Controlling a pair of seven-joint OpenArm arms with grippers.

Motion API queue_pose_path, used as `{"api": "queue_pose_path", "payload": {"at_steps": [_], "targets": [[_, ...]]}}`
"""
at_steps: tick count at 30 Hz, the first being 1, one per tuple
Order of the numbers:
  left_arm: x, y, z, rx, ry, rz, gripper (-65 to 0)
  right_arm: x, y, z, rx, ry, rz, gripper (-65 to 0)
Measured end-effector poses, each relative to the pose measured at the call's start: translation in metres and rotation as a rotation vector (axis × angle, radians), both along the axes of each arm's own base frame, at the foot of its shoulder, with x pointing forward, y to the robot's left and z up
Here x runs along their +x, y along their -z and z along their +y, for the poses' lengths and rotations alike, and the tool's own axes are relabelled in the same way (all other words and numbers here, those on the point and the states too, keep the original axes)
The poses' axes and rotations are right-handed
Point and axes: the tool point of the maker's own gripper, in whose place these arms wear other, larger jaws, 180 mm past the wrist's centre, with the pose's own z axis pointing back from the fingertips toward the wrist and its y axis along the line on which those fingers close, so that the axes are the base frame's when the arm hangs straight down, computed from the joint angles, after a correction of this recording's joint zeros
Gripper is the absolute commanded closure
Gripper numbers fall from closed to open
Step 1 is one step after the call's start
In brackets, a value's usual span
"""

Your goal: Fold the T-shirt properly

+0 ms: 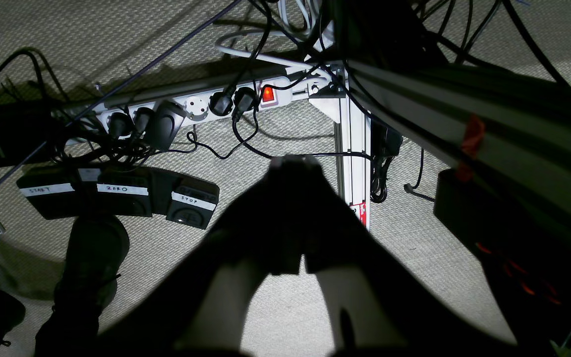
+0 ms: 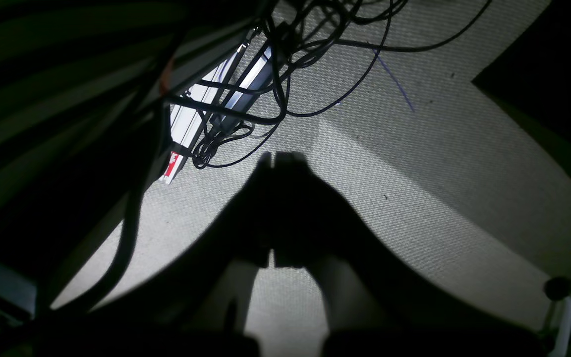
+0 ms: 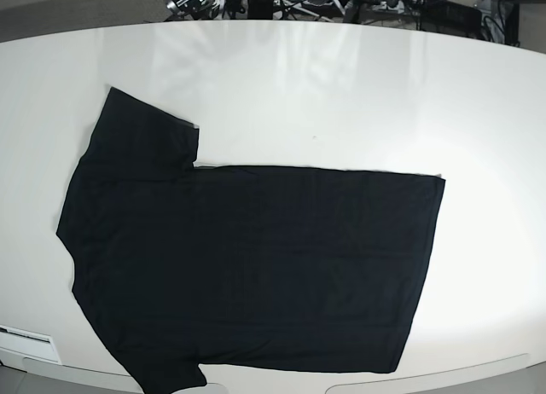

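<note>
The T-shirt (image 3: 247,266) is spread flat, plain black side up, on the white glossy oval surface (image 3: 341,87). It is positioned toward the near edge and left half of the surface. Its long axis runs left to right, with the sleeves at the left end and the straight hem at the right. The cloth appears matte and smooth.

The left end effector (image 1: 293,163) is fully closed and holds nothing, above woven carpet (image 1: 275,307). The right end effector (image 2: 273,158) is likewise closed and holds nothing.

Left claw (image 1: 293,163) (shut) above power strip (image 1: 191,106).
</note>
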Motion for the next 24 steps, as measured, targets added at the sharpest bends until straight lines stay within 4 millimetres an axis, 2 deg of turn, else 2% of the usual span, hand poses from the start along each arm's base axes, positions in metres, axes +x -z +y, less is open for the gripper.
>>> {"api": "queue_pose_path", "payload": {"at_steps": [4, 11, 17, 24], "targets": [[0.0000, 0.0000, 0.0003, 0.001, 0.000, 0.000, 0.0, 0.0038, 0.0002, -0.0061, -0.033, 0.011, -0.020, 0.0], [0.0000, 0.0000, 0.0002, 0.000, 0.000, 0.000, 0.0, 0.0038, 0.0002, -0.0057, -0.032, 0.011, -0.020, 0.0], [-0.0001, 0.0000, 0.0000, 0.000, 0.000, 0.000, 0.0, 0.0065, 0.0001, -0.0067, -0.038, -0.092, -0.038, 0.0], [-0.0001, 0.0000, 0.0000, 0.000, 0.000, 0.000, 0.0, 0.0106, -0.0001, -0.0122, -0.070, -0.081, -0.060, 0.0]]}}
